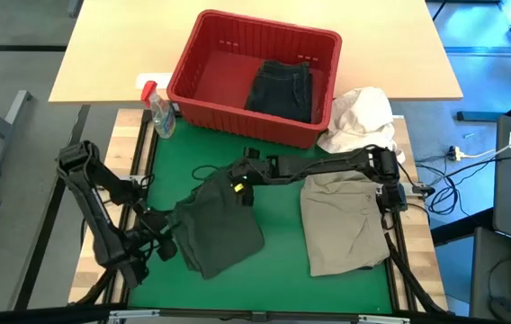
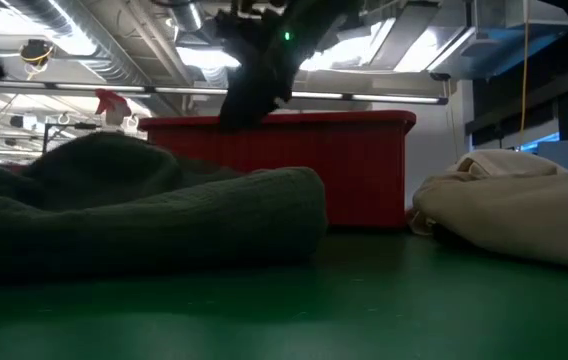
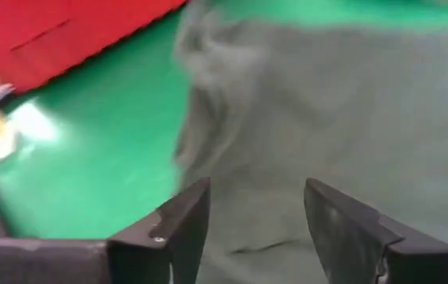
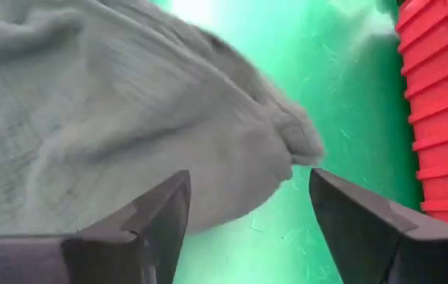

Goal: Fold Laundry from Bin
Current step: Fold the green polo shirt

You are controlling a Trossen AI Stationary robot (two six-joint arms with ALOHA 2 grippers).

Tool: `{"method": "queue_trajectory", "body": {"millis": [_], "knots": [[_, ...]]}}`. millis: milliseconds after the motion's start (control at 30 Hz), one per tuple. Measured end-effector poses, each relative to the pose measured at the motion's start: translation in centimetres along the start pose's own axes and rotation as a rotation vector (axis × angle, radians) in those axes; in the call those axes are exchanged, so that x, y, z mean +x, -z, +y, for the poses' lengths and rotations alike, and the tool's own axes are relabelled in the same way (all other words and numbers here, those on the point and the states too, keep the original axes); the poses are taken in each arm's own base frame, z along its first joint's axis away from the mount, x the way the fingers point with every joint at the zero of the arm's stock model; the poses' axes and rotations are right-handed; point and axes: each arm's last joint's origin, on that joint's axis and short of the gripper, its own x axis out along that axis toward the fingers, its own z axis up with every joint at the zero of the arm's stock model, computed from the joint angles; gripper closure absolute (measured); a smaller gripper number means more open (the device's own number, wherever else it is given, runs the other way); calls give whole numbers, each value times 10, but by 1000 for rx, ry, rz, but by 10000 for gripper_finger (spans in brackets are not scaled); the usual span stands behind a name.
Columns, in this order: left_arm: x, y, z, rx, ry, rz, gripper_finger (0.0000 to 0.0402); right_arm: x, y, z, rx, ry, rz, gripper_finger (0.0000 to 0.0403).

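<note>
A dark charcoal garment [image 1: 219, 225] lies bunched on the green mat [image 1: 282, 279], left of centre. My left gripper [image 1: 167, 241] stands open at its left edge; the left wrist view shows the cloth [image 3: 326, 102] just beyond the open fingers [image 3: 252, 229]. My right gripper [image 1: 237, 180] hangs open above the garment's far edge, and a rounded fold [image 4: 113, 118] shows past the fingers [image 4: 248, 213]. A khaki garment [image 1: 341, 225] lies folded on the mat's right side. The red bin [image 1: 210, 27] stands at the far side with a dark garment [image 1: 282, 88] in it.
A white cloth bundle [image 1: 359, 117] rests against the bin's right end. A small spray bottle [image 1: 159, 112] with a red top stands at the bin's left corner. Bare green mat shows along the near edge and between the two garments.
</note>
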Motion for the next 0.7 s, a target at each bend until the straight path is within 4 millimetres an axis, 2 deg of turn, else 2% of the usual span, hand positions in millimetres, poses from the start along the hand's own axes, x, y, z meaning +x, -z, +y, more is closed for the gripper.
{"method": "queue_trajectory", "body": {"millis": [133,267,367,467,600,700], "knots": [[-11,-11,-9,-119,157,-131,196,-18,-13,9,7,-94,17,131],[-2,-4,-29,-192,275,-236,196,-22,-10,39,-48,-321,3,133],[18,9,-45,-201,310,-235,196,-5,6,68,-99,-427,-41,140],[42,22,-55,-191,317,-179,196,16,26,88,-117,-451,-100,150],[66,43,-53,-76,288,50,196,43,54,96,-114,-428,-71,162],[69,58,-43,-18,247,237,202,54,78,96,-123,-406,33,169]]}}
